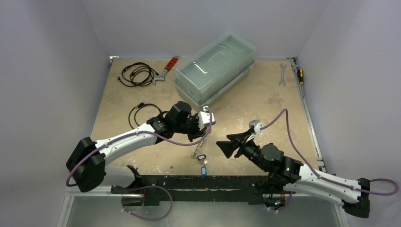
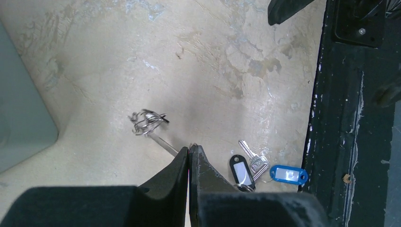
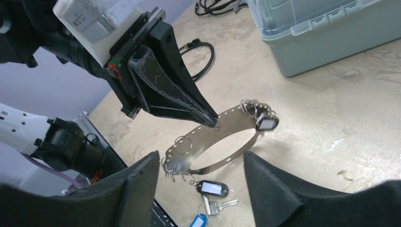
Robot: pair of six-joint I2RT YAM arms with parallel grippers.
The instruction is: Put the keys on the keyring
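The keyring is a thin pale oval band with holes and small split rings, held off the table. My left gripper is shut on its upper edge; the left wrist view shows the tips pinching the band edge-on. A black-tagged key hangs at the band's far end. Another black tag hangs from a ring at the band's near end, and below it on the table lie silver keys and a blue tag; they also show in the left wrist view. My right gripper is open and empty, just short of the loop.
A lidded clear plastic box stands at the back. A black cable loop lies behind my left arm and a cable coil at the back left. A red-handled wrench, a spanner and a screwdriver lie near the back. A black rail runs along the near edge.
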